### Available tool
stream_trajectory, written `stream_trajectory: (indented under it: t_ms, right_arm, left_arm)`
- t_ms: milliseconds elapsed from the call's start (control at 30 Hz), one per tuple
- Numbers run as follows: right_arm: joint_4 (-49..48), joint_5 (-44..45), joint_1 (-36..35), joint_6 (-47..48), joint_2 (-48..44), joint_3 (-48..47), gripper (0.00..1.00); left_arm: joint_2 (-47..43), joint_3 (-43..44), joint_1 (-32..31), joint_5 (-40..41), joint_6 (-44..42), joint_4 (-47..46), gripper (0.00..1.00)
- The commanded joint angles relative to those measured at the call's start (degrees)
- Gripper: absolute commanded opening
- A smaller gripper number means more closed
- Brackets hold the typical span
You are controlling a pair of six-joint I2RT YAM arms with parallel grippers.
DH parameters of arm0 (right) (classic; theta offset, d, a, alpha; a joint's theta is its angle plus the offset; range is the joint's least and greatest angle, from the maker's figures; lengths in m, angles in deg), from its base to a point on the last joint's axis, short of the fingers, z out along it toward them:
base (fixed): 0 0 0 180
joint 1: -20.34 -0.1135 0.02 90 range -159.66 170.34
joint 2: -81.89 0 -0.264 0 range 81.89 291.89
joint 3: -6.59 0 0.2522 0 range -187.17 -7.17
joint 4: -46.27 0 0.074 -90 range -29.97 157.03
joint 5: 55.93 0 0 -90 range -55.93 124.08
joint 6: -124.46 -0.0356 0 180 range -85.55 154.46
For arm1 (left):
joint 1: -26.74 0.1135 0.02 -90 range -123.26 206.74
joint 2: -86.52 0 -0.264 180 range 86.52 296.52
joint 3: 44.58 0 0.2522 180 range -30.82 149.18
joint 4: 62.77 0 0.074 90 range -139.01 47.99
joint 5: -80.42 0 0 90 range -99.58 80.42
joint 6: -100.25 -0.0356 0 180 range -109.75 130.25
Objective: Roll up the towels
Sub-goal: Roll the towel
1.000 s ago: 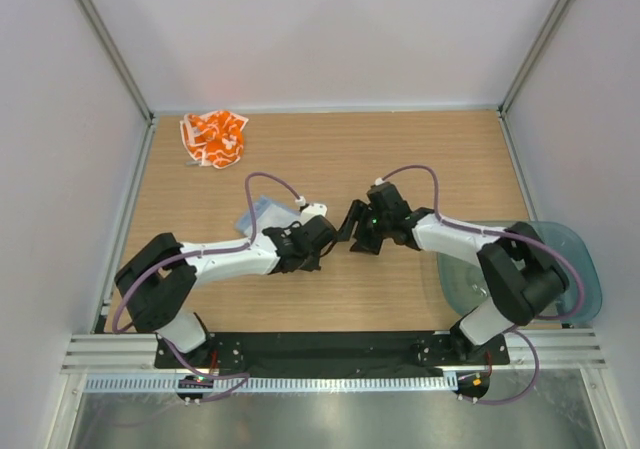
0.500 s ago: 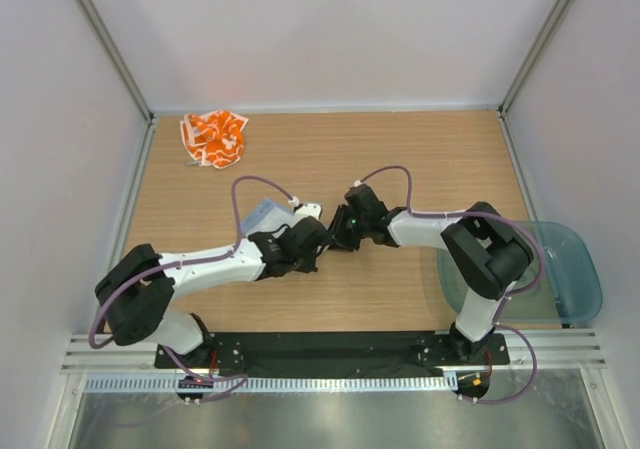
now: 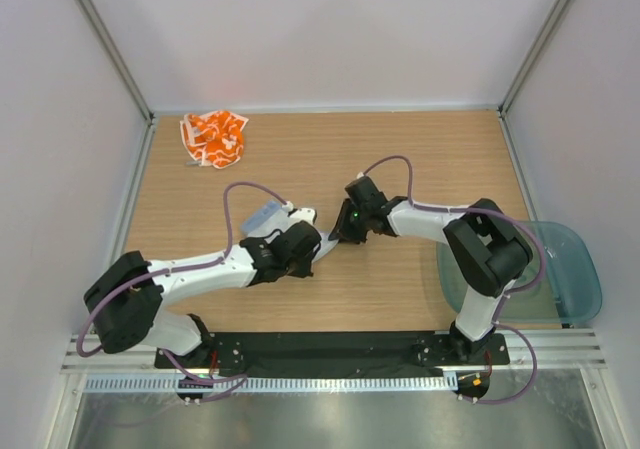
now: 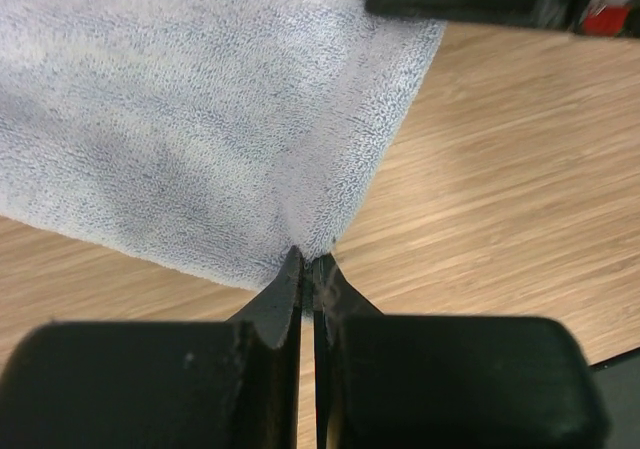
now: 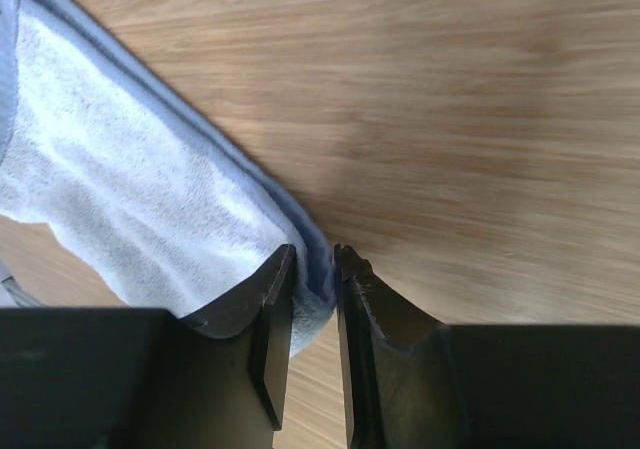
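The pale grey-blue towel (image 4: 180,109) (image 3: 262,214) lies spread on the wooden table, and in the top view it is mostly hidden under the left arm. My left gripper (image 4: 308,261) is shut on one of its corners. My right gripper (image 5: 314,259) has its jaws part open around the folded edge of the same towel (image 5: 130,199), a short way from the left gripper. In the top view the two grippers (image 3: 318,246) (image 3: 340,234) meet near the table's middle. The orange-patterned towel (image 3: 213,137) sits crumpled at the far left corner, apart from both arms.
A translucent teal tray (image 3: 575,269) overhangs the table's right edge beside the right arm's base. White walls with metal posts enclose the table on three sides. Purple cables loop above both wrists.
My right gripper has moved left to the towel next to the left gripper, and its jaws have narrowed around the towel's edge. The left gripper kept its hold and shifted slightly toward the near side.
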Motion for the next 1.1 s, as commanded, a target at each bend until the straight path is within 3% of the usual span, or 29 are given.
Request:
stream_trajectory:
  t_ms: [0,367,600,800,1067]
  right_arm:
    - [3.65,3.26,1.39,2.96,-0.06,-2.61,0.29]
    - [7.26,4.31,3.85,5.86,-1.64,-4.37,0.23]
    - [12.87,7.65,8.42,9.99,-10.23,-3.14,0.38]
    - [18.24,12.05,9.04,12.37,-18.78,-2.35,0.41]
    - [12.56,2.04,8.87,11.32,-28.35,5.11,0.42]
  left_arm:
    - [-2.25,-1.22,0.18,-1.13,0.82,-1.39,0.0]
    - [1.71,-1.4,0.18,-6.76,0.3,-2.79,0.0]
    - [1.97,1.14,0.26,-11.76,3.89,-4.46,0.0]
    - [3.38,2.38,1.05,-18.53,8.73,-10.78,0.0]
    - [2.24,-5.08,8.77,-24.86,15.58,-18.25,0.0]
